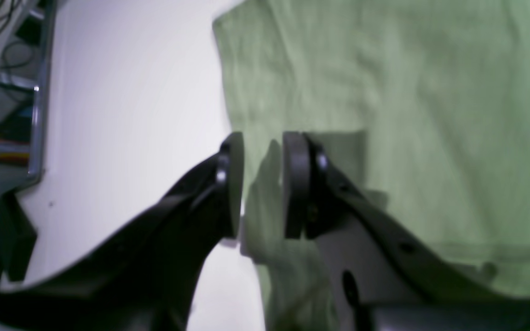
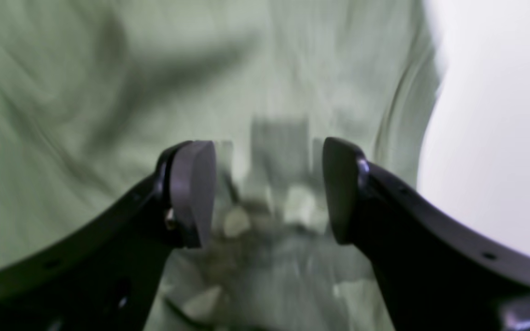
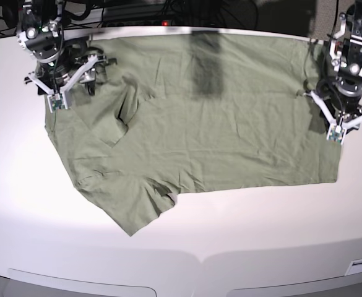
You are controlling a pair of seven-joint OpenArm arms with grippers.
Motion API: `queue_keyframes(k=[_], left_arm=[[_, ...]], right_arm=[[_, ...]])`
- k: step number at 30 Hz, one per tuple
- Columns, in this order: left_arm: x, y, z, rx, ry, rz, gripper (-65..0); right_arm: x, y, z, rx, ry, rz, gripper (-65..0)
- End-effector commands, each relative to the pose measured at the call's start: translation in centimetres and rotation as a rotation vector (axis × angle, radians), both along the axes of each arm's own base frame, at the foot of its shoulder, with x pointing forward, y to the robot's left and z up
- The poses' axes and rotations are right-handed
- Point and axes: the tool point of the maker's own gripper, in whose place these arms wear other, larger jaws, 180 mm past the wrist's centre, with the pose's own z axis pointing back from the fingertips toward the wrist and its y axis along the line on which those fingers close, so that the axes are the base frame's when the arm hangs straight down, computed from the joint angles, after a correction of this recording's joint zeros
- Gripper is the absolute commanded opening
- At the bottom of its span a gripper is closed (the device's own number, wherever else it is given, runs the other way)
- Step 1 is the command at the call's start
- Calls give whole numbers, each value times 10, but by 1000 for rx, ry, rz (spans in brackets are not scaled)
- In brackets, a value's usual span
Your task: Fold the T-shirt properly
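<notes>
A green T-shirt [image 3: 218, 124] lies spread on a white table [image 3: 242, 235]. The table has a smooth, bright top and a rounded front edge. The shirt covers the back part of the table, from the left side to the right side of the base view. Its cloth is wrinkled, and near the left side one part is folded over itself. One sleeve [image 3: 134, 207] points toward the front edge of the table.

Behind the table the room is dark. Black cables [image 3: 137, 12] and some equipment stand along the back edge, with one small red light among them. In the left wrist view a metal frame [image 1: 37, 119] with more cables is seen beside the table.

The left gripper [image 1: 263, 184] is on the right side of the base view, at the side edge of the shirt. Its two dark pads stand a little apart, one over the white table and one over the cloth. Nothing is between them, so it is released.

The right gripper [image 2: 269, 191] is on the left side of the base view, above the shirt. Its pads stand wide apart, and crumpled cloth is below the gap. This picture is blurred, but the pads do not press on any cloth.
</notes>
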Motion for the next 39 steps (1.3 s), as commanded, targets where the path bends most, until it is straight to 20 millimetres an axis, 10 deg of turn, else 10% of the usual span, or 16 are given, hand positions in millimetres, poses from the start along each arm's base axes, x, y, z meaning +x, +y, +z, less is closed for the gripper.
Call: queue_keyframes(k=[1, 16, 22, 25, 39], left_arm=[[17, 6, 22, 21, -69, 4, -504], [32, 7, 38, 23, -87, 25, -498], [32, 7, 38, 22, -88, 23, -189], [32, 7, 38, 23, -89, 23, -195], [32, 6, 37, 22, -88, 24, -195]], right_arm=[[10, 1, 17, 0, -70, 13, -285], [16, 4, 28, 3, -122, 24, -285], [12, 3, 23, -6, -84, 18, -257], [11, 3, 22, -7, -81, 18, -174], [9, 2, 20, -6, -70, 15, -175]])
